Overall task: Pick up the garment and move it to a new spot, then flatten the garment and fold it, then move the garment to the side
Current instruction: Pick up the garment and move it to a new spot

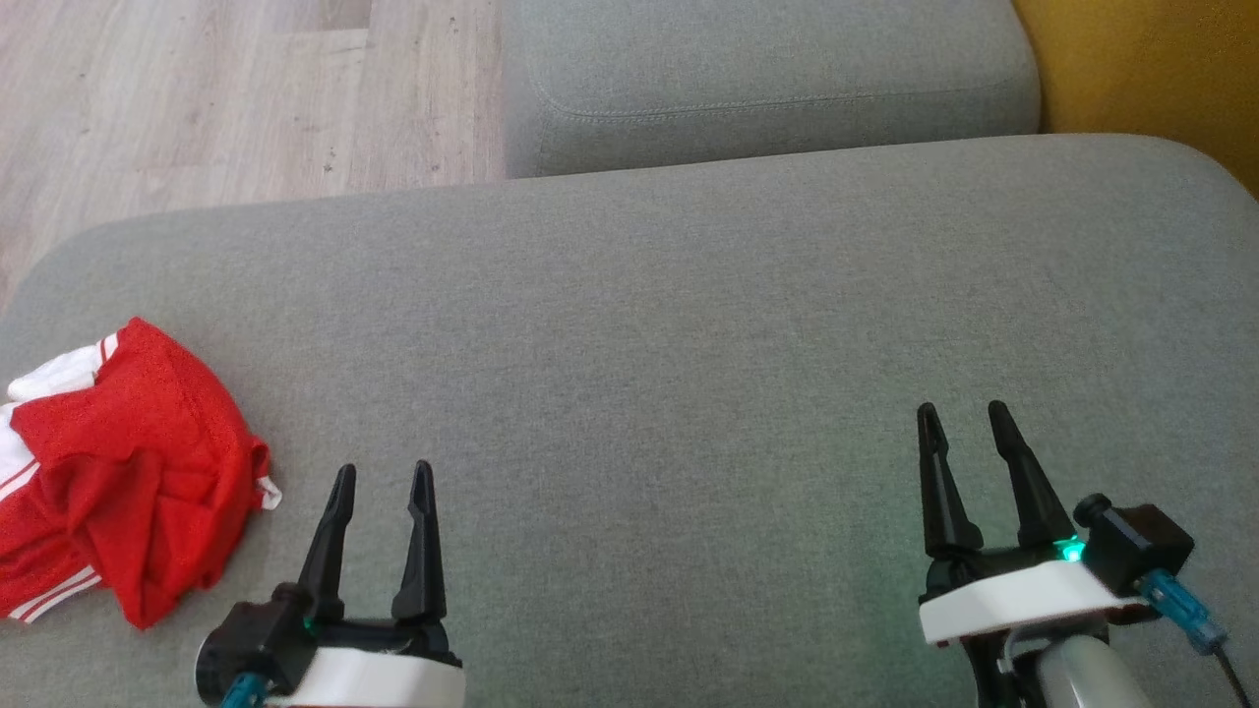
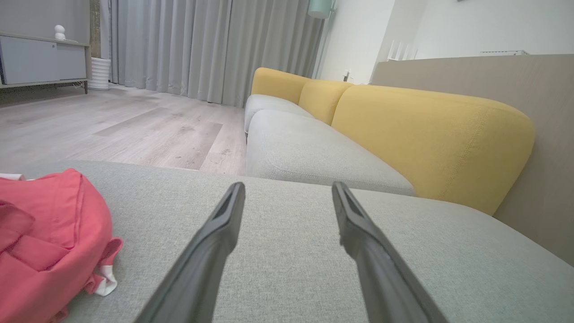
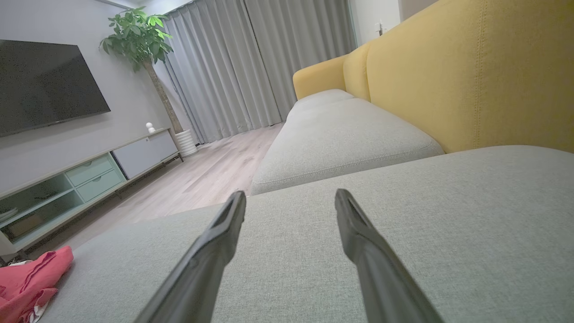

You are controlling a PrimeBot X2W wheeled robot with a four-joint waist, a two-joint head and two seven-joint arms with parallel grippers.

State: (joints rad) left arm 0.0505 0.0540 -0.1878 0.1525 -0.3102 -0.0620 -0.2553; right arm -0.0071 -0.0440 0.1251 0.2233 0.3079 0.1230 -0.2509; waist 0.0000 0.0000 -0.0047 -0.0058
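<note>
A crumpled red garment (image 1: 128, 472) with white stripes and white trim lies at the left edge of the grey sofa cushion (image 1: 689, 324). My left gripper (image 1: 384, 477) hovers open just to its right, apart from it, with nothing between its fingers. The left wrist view has the garment (image 2: 45, 242) at its lower left, beside the left gripper (image 2: 287, 190). Far to the right, my right gripper (image 1: 964, 418) is open and empty over bare cushion. In the right wrist view the garment (image 3: 31, 282) sits in the lower left corner, well away from the right gripper (image 3: 290, 197).
A second grey seat cushion (image 1: 767, 79) lies beyond the one I work over, with a yellow backrest (image 1: 1151, 69) at the right. Wooden floor (image 1: 197, 98) drops off past the cushion's far left edge. A TV cabinet (image 3: 89, 175), a television and a potted plant (image 3: 139, 31) stand across the room.
</note>
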